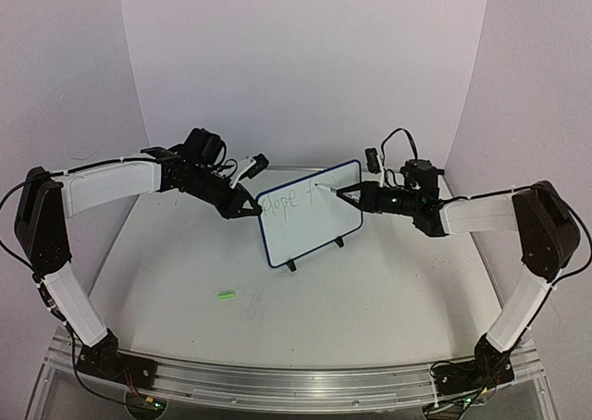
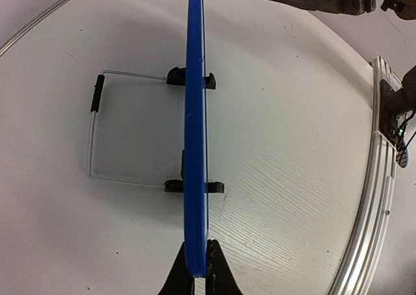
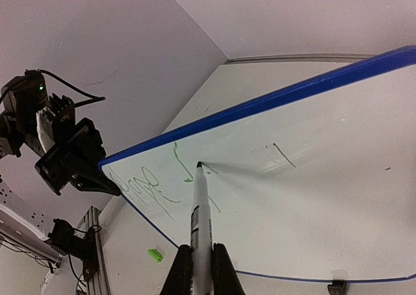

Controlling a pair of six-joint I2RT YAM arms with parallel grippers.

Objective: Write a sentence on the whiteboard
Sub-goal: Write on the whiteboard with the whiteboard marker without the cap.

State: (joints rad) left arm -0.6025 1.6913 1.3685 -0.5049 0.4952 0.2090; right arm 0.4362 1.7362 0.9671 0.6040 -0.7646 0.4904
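The whiteboard (image 1: 310, 212), standing on the tabletop (image 1: 388, 300) toward its far edge, is looking light, stiff and tippable, so the left hand (image 1: 252, 207) is clamping its side rim while the right hand (image 1: 344, 192) is gripping a marker (image 3: 200, 210) against its face; only the left wrist view is showing the wire stand (image 2: 91, 145), only the right wrist view the writing (image 3: 146, 184) up close.

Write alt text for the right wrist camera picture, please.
A marker held in the right gripper touches its tip to the blue-rimmed whiteboard, beside handwritten letters. The left gripper clamps the board's far edge.
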